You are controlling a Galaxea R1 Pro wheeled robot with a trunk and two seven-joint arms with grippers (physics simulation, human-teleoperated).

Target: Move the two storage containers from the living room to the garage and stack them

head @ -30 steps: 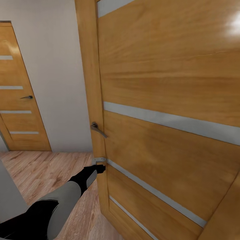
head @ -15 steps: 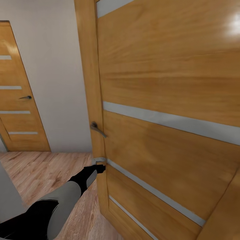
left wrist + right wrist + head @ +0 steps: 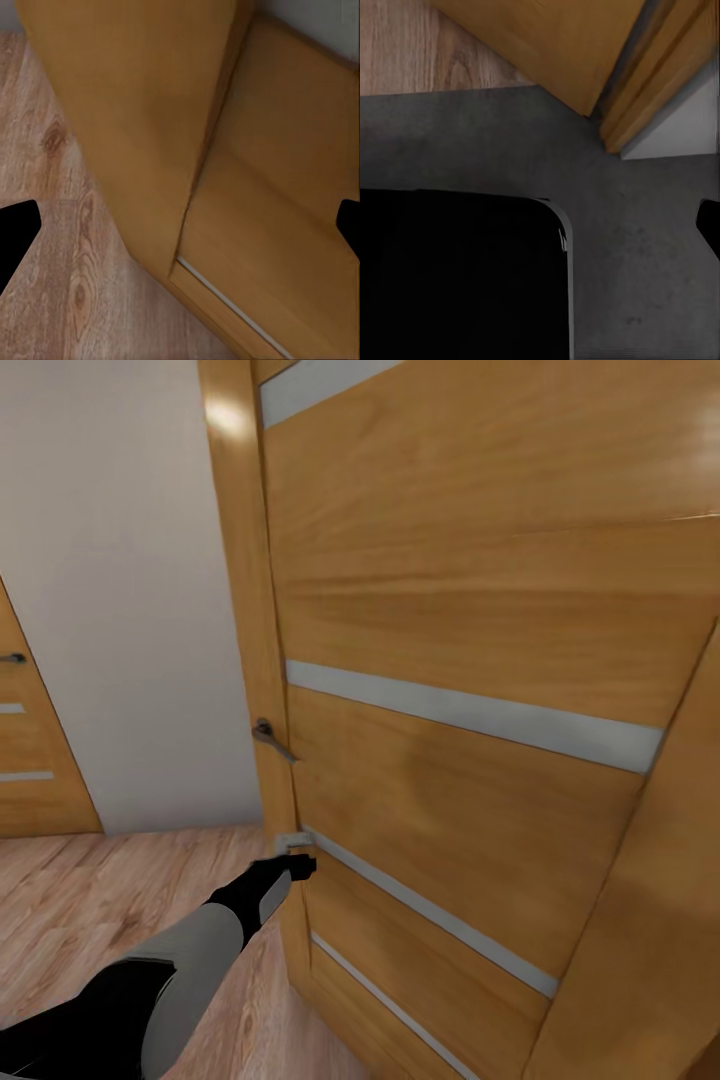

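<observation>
Containers: neither red-orange bin is in sight; the robot stands close against a doorway.
Left gripper (image 3: 303, 857): at the free edge of the wooden door (image 3: 470, 610), below the door handle (image 3: 270, 737); in the left wrist view its two dark fingertips (image 3: 16, 232) sit far apart at opposite sides, jaws spread, nothing between them.
Right gripper: one dark fingertip (image 3: 709, 225) shows; whether the jaws are open or closed cannot be told.
Open room: the wood-plank floor (image 3: 70, 905) lies open on the left up to the pale wall (image 3: 120, 610) and a second door (image 3: 25, 760).
Right wrist view alone: dark grey concrete floor (image 3: 645, 247) meeting the planks at the door's foot, and a large black shape (image 3: 457, 277) in front.
</observation>
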